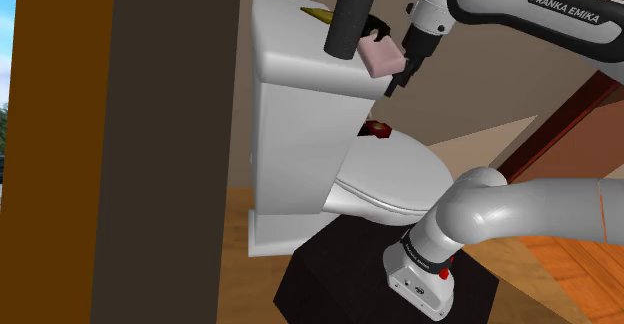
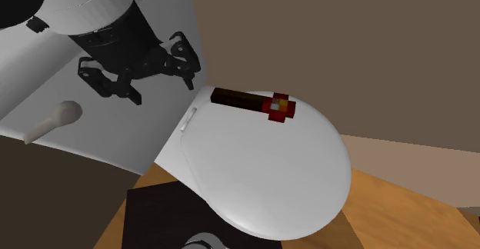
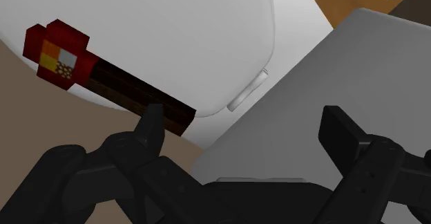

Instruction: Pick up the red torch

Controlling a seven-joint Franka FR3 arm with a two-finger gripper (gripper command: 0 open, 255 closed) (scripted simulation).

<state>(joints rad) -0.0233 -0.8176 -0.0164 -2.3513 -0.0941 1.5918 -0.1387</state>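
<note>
Torch: the blocky red-headed torch with a dark square-section handle (image 2: 250, 101) lies flat on the smooth white oval toilet lid (image 2: 269, 178), at its 12 o'clock edge in the second exterior view.
Gripper: the all-black two-finger gripper (image 2: 142, 74) hangs over the plain white tank (image 2: 108, 144), at the torch's 10 o'clock, fingers spread and holding nothing.
Approach: shift toward 4 o'clock, straddle the handle across its flat sides, then descend.
Handling: flat faces should seat well, though the glossy lid may let the torch slide.

Even, soft light; crisp renders, faint shadows.
</note>
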